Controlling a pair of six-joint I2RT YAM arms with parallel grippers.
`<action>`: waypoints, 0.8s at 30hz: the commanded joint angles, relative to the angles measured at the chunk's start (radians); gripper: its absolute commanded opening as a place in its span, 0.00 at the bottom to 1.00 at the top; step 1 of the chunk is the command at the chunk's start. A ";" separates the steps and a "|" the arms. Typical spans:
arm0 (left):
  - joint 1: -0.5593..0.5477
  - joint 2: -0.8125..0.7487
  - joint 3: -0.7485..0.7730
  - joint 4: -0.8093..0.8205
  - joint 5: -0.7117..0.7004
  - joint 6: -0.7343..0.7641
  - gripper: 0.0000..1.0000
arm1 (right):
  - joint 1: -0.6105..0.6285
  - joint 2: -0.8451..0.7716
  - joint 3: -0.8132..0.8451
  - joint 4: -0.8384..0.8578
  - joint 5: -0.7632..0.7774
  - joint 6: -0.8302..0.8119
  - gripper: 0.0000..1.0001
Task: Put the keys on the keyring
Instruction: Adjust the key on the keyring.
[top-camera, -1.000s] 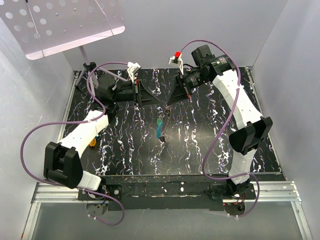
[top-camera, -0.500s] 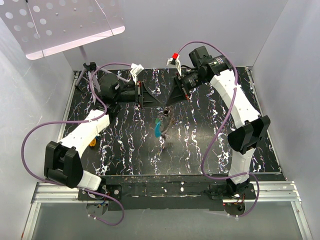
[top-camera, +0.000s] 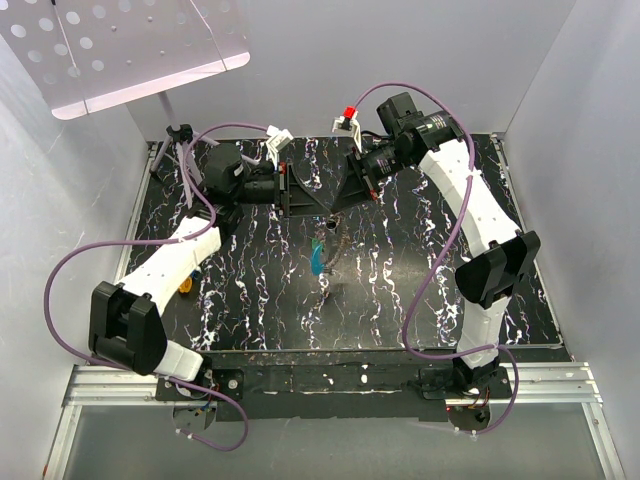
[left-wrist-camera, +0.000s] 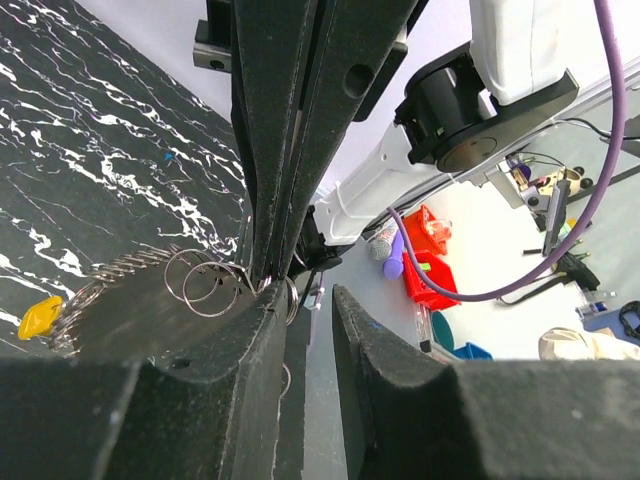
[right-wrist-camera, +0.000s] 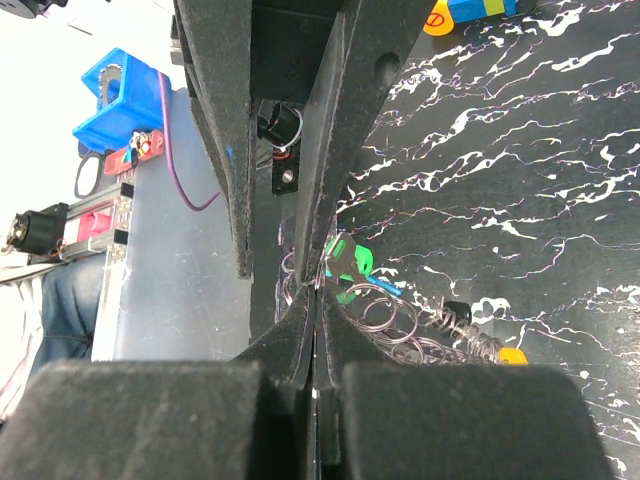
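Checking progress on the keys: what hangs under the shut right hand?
Wire keyring loops and a teal-green key hang below the right hand. Its fingers cover whatever is pinched between them.

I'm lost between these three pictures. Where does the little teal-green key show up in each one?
Top camera: the teal-green plastic-headed key is near the picture's centre, mid-table.
Left wrist camera: not in it.
Right wrist camera: the key is at centre, just right of the shut right claw.
Shared landmark: the black white-veined tabletop, seen in all three.
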 joint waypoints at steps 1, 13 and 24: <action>0.032 -0.053 0.011 0.032 -0.017 -0.007 0.25 | 0.009 -0.019 0.009 -0.013 -0.052 -0.010 0.01; 0.043 -0.042 0.023 -0.021 -0.011 0.039 0.25 | 0.009 -0.016 0.017 -0.010 -0.066 -0.006 0.01; 0.010 -0.026 0.032 -0.013 0.003 0.040 0.24 | 0.010 -0.008 0.020 0.013 -0.072 0.019 0.01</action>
